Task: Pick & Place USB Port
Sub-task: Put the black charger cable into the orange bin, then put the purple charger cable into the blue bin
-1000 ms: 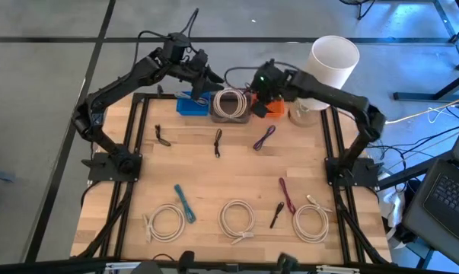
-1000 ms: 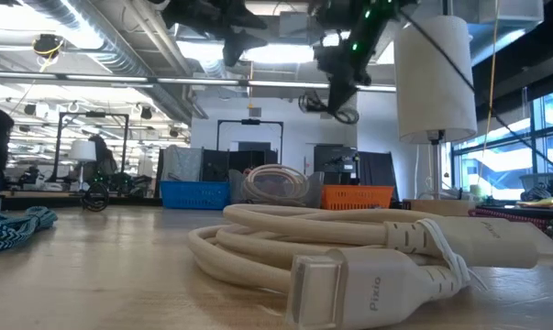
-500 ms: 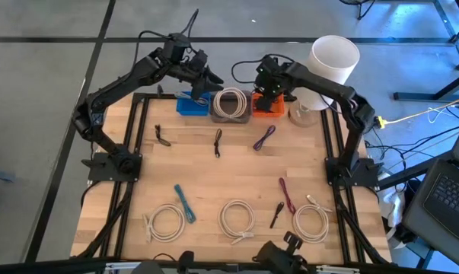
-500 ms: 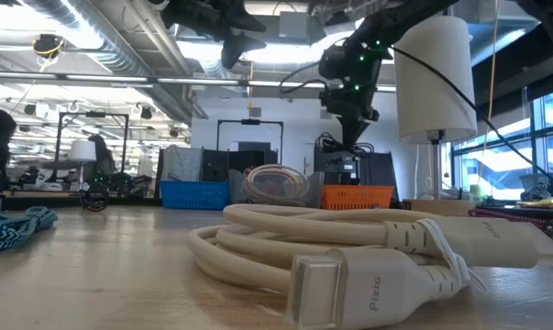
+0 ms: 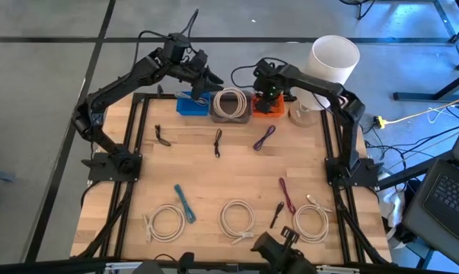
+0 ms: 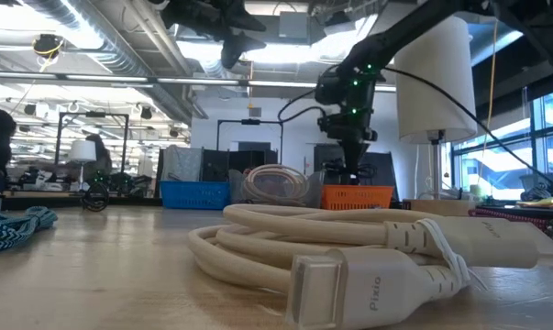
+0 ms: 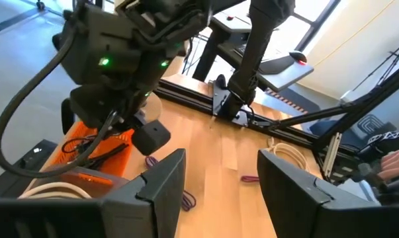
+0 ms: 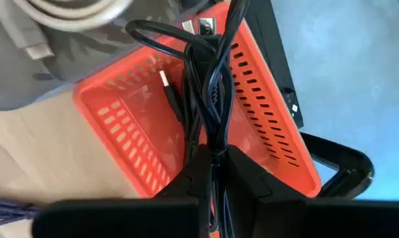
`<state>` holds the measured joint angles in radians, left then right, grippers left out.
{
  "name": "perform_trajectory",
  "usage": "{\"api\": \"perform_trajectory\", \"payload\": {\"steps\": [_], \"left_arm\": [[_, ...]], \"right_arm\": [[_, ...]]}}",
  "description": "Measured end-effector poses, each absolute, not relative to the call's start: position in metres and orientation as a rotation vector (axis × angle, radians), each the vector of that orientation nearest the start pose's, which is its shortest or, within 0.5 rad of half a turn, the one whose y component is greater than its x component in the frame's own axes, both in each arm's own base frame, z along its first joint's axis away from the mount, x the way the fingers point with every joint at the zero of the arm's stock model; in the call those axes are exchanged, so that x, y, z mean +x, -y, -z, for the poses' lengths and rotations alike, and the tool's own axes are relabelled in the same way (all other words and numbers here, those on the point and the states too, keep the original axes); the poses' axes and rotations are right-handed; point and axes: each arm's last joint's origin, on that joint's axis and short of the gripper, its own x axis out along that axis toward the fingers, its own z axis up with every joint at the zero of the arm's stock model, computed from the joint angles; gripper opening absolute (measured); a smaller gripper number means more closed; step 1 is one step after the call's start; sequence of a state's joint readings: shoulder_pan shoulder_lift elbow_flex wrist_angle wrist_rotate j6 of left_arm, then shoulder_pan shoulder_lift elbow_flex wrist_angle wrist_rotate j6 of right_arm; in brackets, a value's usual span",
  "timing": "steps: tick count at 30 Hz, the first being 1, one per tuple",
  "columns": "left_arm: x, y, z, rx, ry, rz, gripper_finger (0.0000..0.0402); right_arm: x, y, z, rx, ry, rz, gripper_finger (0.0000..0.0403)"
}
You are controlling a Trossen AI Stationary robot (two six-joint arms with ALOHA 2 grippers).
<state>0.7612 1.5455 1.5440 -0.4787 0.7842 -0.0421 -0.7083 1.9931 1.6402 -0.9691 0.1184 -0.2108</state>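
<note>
Black USB cable over the orange basket, not yet dropped.

I had the right gripper (image 5: 268,90) clenched on the black USB cable (image 8: 209,79), dangling it over the orange basket (image 8: 265,99). Left gripper (image 5: 201,78) hung spread and empty above the blue bin (image 5: 191,106). Release remained; several cables lay unsorted on the table (image 5: 237,171).

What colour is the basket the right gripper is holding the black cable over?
Orange. The basket shows best in the right wrist view, beneath the black cable in the right gripper.
</note>
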Motion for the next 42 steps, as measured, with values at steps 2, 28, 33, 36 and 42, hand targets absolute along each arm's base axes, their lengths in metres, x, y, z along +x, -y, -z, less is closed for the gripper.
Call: {"api": "perform_trajectory", "payload": {"steps": [2,28,33,36,42], "left_arm": [[0.258,-0.217,-0.386,-0.381,-0.349,0.016,0.018],[0.257,-0.217,-0.384,-0.392,-0.365,0.011,0.018],[0.257,-0.217,-0.384,-0.392,-0.365,0.01,0.018],[0.257,-0.217,-0.384,-0.391,-0.365,0.01,0.018],[0.257,-0.217,-0.384,-0.4,-0.365,0.009,0.018]], "right_arm": [[0.302,0.269,-0.219,0.231,-1.36,0.564,0.0022],[0.285,0.271,-0.165,0.345,-1.34,0.527,0.002],[0.287,0.272,-0.167,0.339,-1.323,0.533,0.0093],[0.289,0.273,-0.171,0.332,-1.306,0.537,0.0148],[0.292,0.276,-0.182,0.365,-1.291,0.567,0.0209]]}}
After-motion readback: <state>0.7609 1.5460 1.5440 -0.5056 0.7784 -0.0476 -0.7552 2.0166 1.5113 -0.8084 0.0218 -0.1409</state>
